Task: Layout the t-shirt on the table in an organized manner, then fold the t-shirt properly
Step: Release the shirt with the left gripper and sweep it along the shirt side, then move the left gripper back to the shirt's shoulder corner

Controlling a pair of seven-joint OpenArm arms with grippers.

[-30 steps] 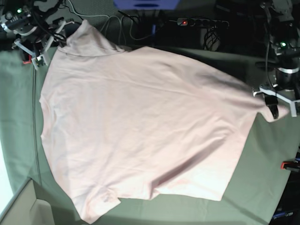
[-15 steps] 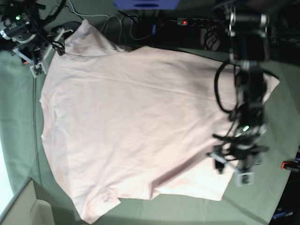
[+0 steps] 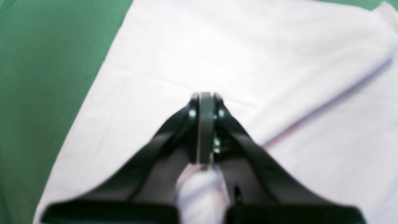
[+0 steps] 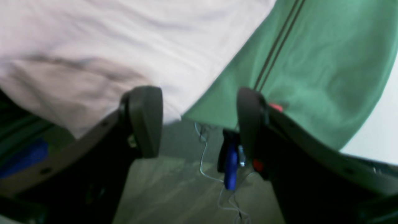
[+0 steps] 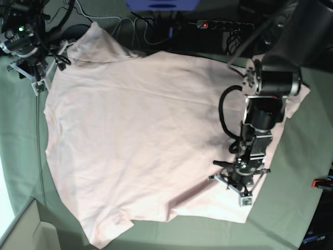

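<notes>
The left pincer (image 3: 205, 96) had its jaws pressed together, pointing down at the pale pink t-shirt (image 5: 151, 140); in the left wrist view a small bunch of pink cloth showed behind the closed fingertips, but whether the fabric was truly pinched between them could not be told from the blurred picture. In the base view this pincer (image 5: 235, 183) sat over the shirt near its lower right corner, close to the hem edge, with its arm reaching down from the upper right across the cloth. The right pincer (image 4: 199, 121) stood with its jaws wide apart and nothing between them; one finger (image 4: 145, 119) overlapped the shirt's edge in the right wrist view, the other lay over the green covering, and beyond the worktop's edge loose cables hung down with a blue object. In the base view the right pincer (image 5: 36, 78) was at the upper left, just beside the shirt's sleeve near the worktop's far edge. The t-shirt lay spread nearly flat on the worktop (image 5: 302, 208), plain side up with no lettering visible, one sleeve pointing to the upper left and another at the bottom left, with shallow wrinkles across the body. A red clamp (image 5: 321, 183) sat at the right edge, and a power strip (image 5: 223, 24) with a lit red switch lay beyond the far edge.
</notes>
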